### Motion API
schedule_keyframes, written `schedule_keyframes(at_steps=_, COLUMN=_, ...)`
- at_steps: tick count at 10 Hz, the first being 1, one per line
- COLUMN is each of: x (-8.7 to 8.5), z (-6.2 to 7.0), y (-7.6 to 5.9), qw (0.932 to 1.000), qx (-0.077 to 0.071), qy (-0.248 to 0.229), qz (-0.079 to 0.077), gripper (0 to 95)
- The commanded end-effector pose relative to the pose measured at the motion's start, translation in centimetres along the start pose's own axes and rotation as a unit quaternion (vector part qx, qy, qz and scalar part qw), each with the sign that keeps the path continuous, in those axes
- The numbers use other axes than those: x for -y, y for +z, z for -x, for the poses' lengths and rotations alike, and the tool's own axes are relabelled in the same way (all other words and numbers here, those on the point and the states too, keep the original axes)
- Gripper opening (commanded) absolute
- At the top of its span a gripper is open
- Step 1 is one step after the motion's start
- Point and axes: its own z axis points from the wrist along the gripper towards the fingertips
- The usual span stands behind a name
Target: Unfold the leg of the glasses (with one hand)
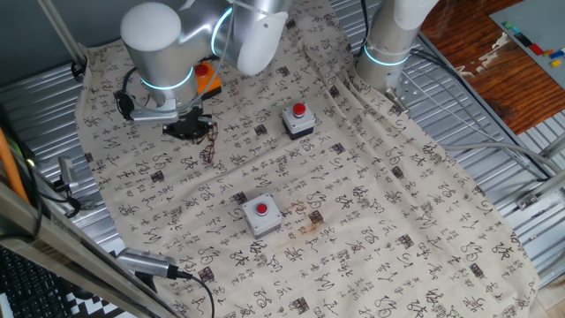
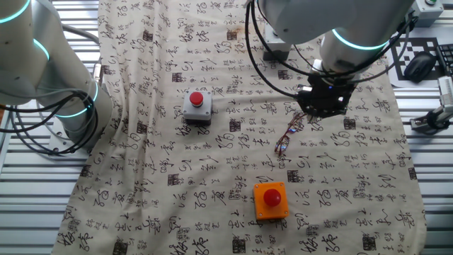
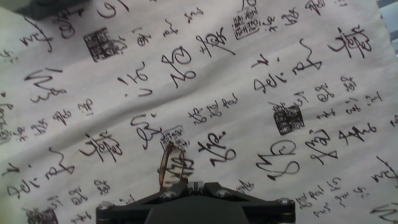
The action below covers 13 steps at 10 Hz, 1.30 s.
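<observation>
Glasses [image 2: 286, 138] hang from the closed pincer [image 2: 316, 113] above.

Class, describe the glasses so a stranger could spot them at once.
Find the cloth printed with black characters. From the gripper hang the glasses: thin reddish-brown wire, unlike the chunky button boxes and flat ink marks nearby.

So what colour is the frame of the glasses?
Dark reddish-brown glasses, clearest in the hand view.
</observation>
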Motion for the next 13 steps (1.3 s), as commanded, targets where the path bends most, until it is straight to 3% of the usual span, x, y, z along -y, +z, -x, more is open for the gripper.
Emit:
schedule_keyframes(at_steps=1, x=-0.3, z=0.5, y=0.1, qw=1.0000, qx=0.004, qy=0.005, qz=0.003, gripper=0.0)
schedule_keyframes(at_steps=7, x=-1.0, z=1.5, y=0.1, qw=0.9999, qx=0.003, qy=0.014, qz=0.003, gripper=0.0)
schedule_keyframes(at_steps=13, x=-0.6, z=0.8, y=-0.2, qw=1.0000, qx=-0.006, qy=0.002, qz=-0.001, gripper=0.0)
